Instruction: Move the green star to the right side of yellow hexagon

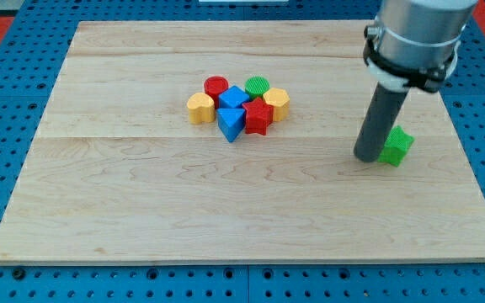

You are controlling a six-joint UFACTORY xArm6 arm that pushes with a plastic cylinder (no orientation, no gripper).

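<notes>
Camera view shows my tip [366,156] touching the green star's [396,146] left side, well right of the yellow hexagon [276,103] in the cluster. No jaws on this rod. Next I judge I must circle right, then push leftward.

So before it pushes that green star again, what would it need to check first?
1. Green star in sight: ok.
2. My tip beside the star: ok, on its left in the view.
3. Tip on the correct side for pushing left: not ok; it should be on the star's right.
4. Yellow hexagon located: ok, at the cluster's right edge.
5. Spot right of the hexagon free: ok.
6. Tip touching the star: cannot tell.
</notes>
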